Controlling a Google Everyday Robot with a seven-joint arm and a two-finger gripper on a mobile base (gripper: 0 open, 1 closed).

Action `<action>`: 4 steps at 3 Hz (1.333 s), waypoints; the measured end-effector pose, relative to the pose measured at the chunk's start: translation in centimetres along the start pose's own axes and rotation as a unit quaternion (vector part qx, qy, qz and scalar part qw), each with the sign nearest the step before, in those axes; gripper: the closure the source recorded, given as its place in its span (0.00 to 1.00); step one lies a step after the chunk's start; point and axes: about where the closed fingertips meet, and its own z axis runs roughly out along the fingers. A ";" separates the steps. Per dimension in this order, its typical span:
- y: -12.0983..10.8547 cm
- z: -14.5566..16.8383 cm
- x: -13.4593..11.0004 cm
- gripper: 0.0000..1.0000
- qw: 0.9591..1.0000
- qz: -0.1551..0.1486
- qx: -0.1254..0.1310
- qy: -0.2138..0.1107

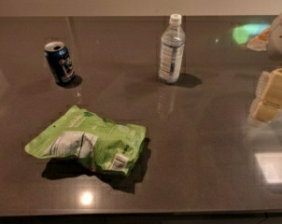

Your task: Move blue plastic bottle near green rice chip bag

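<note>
The blue plastic bottle point(171, 50) stands upright at the back middle of the dark table, clear with a white cap and a pale label. The green rice chip bag point(88, 141) lies flat at the front left, lime green with white label panels. My gripper point(268, 99) is at the right edge of the view, cream-coloured, well to the right of the bottle and a little nearer the front. It holds nothing that I can see.
A short dark blue soda can point(59, 63) stands at the back left. The dark glossy table point(201, 162) runs to a pale wall at the back and an edge at the front. Bright light reflections lie at the right.
</note>
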 end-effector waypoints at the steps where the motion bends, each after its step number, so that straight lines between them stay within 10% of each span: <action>1: 0.0 0.0 0.0 0.00 1.000 0.000 0.000 0.000; 4: -5.2 3.0 -3.8 0.00 0.992 0.064 -0.014 -0.103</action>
